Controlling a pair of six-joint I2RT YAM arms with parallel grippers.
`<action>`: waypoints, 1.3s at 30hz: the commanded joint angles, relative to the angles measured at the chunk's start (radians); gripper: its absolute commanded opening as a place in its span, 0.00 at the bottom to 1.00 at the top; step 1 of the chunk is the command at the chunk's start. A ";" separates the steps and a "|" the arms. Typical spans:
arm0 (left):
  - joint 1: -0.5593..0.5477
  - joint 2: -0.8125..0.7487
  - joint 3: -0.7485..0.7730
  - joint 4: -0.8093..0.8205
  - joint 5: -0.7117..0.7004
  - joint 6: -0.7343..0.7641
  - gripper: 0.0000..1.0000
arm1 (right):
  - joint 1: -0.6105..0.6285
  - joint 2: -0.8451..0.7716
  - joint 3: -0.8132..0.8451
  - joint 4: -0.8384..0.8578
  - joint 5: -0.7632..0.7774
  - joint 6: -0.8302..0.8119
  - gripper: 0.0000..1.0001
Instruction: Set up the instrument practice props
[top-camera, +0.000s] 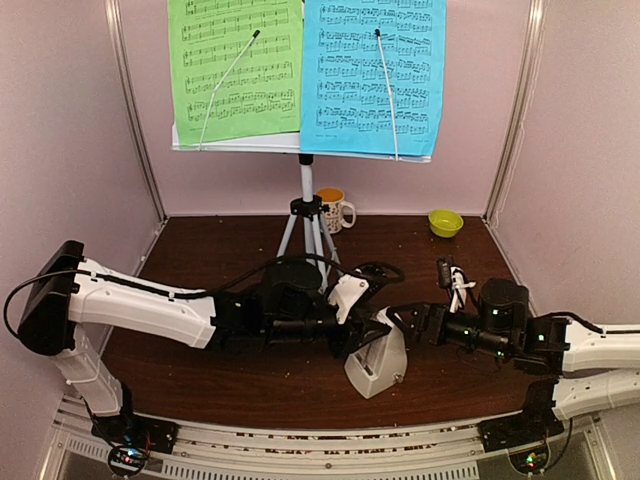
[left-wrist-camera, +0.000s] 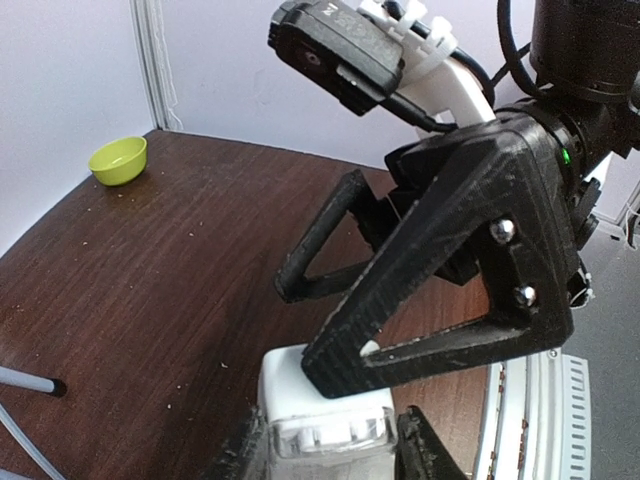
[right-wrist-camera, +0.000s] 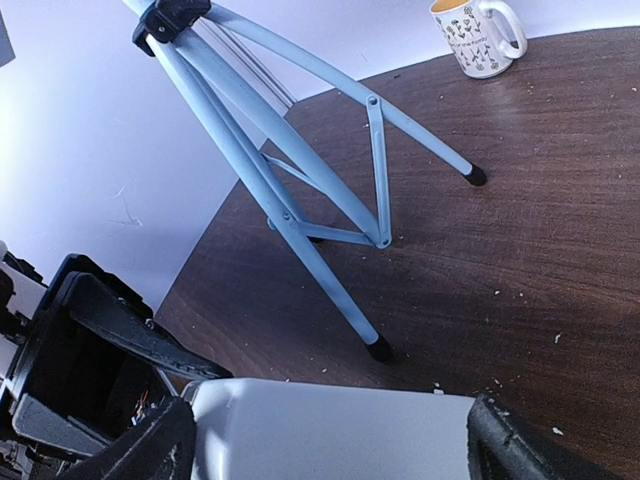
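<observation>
The white pyramid metronome (top-camera: 380, 372) stands on the brown table in front of the arms, leaning a little. My left gripper (top-camera: 366, 336) comes from the left and my right gripper (top-camera: 398, 326) from the right; both meet at its top. In the left wrist view my left gripper (left-wrist-camera: 325, 452) has its fingers against both sides of the metronome's (left-wrist-camera: 300, 385) clear-covered top. In the right wrist view my right gripper (right-wrist-camera: 330, 440) spans the metronome's white body (right-wrist-camera: 330, 425). The music stand (top-camera: 300, 145) on its tripod (top-camera: 308, 215) holds a green sheet (top-camera: 235, 70) and a blue sheet (top-camera: 375, 75).
A patterned mug (top-camera: 335, 210) stands right behind the tripod, also in the right wrist view (right-wrist-camera: 478, 35). A small green bowl (top-camera: 445, 222) sits at the back right, also in the left wrist view (left-wrist-camera: 118, 160). Tripod legs (right-wrist-camera: 330, 215) spread close behind the metronome. Pale walls enclose the table.
</observation>
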 joint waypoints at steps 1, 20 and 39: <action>0.000 -0.018 -0.022 0.044 -0.016 0.040 0.25 | -0.004 0.017 -0.062 -0.143 0.045 -0.030 0.94; -0.026 -0.063 -0.152 0.146 -0.009 0.114 0.13 | -0.012 0.039 -0.154 -0.141 0.075 -0.038 0.92; 0.094 -0.361 -0.357 -0.008 -0.080 -0.164 0.10 | -0.014 0.040 -0.105 -0.134 0.034 -0.067 0.94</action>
